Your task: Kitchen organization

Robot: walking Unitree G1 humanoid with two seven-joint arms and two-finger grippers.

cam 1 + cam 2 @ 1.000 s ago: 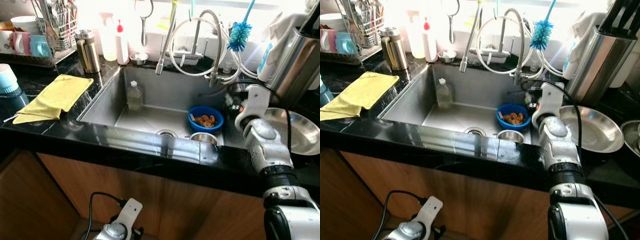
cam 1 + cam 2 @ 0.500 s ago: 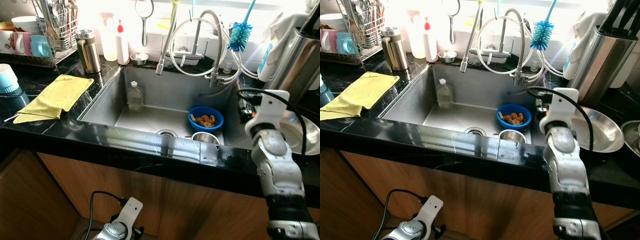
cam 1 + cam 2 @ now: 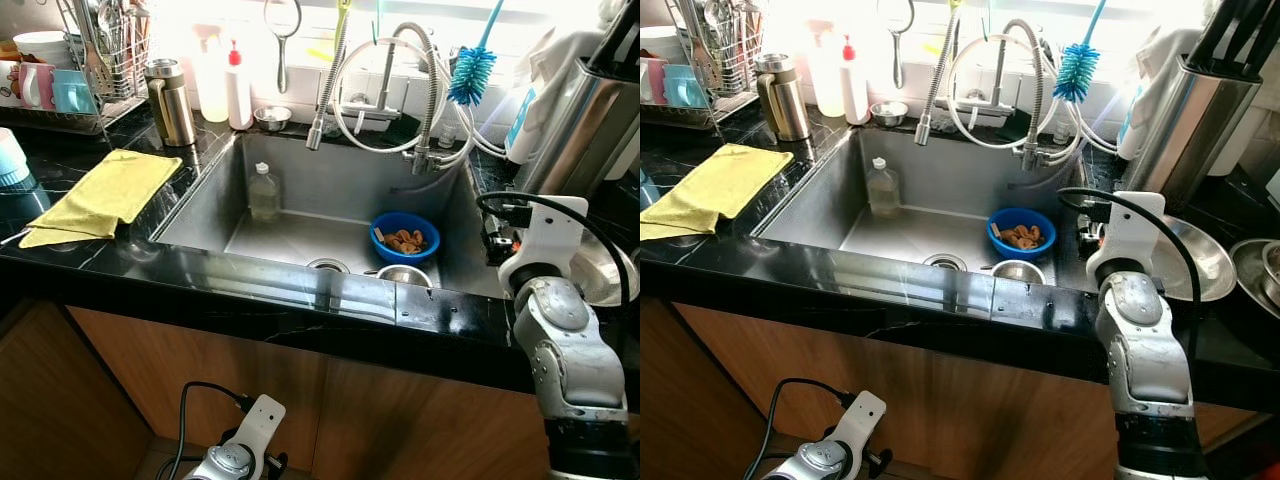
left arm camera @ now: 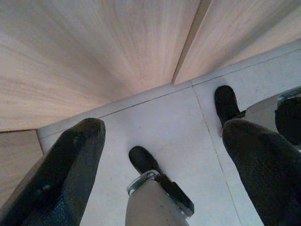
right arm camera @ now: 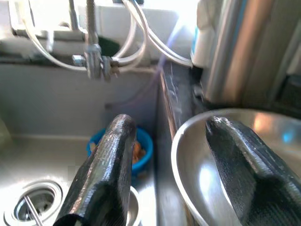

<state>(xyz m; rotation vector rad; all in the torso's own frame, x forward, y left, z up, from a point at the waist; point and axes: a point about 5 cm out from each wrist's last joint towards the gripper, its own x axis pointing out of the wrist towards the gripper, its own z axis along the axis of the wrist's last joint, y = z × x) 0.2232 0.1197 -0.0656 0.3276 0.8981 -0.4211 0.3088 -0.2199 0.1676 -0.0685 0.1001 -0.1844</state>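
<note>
Countertop (image 3: 90, 250) of black stone runs across the scene, with wooden cabinet fronts (image 3: 200, 380) below its near edge. Set into it is a stainless steel sink (image 3: 330, 190), its basin open toward the viewer.

Right of the sink, on the counter, lies a wide steel bowl (image 3: 1190, 262), and behind it stands a tall steel knife block (image 3: 1188, 120). At the far left a dish rack (image 3: 90, 60) holds cups and cutlery. A yellow cloth (image 3: 105, 195) lies flat on the counter to the left of the sink.

Along the far rim stand a steel flask (image 3: 170, 100), a pale bottle (image 3: 211, 85) and a white bottle with a red cap (image 3: 237, 85). A spring-hose faucet (image 3: 385, 90) arches over the basin, and a blue bottle brush (image 3: 470, 70) hangs to its right.

Inside the basin, a clear plastic bottle (image 3: 264, 190) stands at the far left. A blue bowl (image 3: 404, 236) containing orange-brown food sits at the right side, with a small steel cup (image 3: 403, 275) just near of it and the drain (image 3: 327, 266) to their left.

The right gripper (image 5: 176, 174) is raised over the sink's right rim, fingers spread apart and holding nothing; one finger is above the blue bowl's side, the other above the steel bowl's rim. The left gripper (image 4: 164, 155) hangs low in front of the cabinets, pointed at a tiled floor (image 4: 183, 122), fingers parted and empty.
</note>
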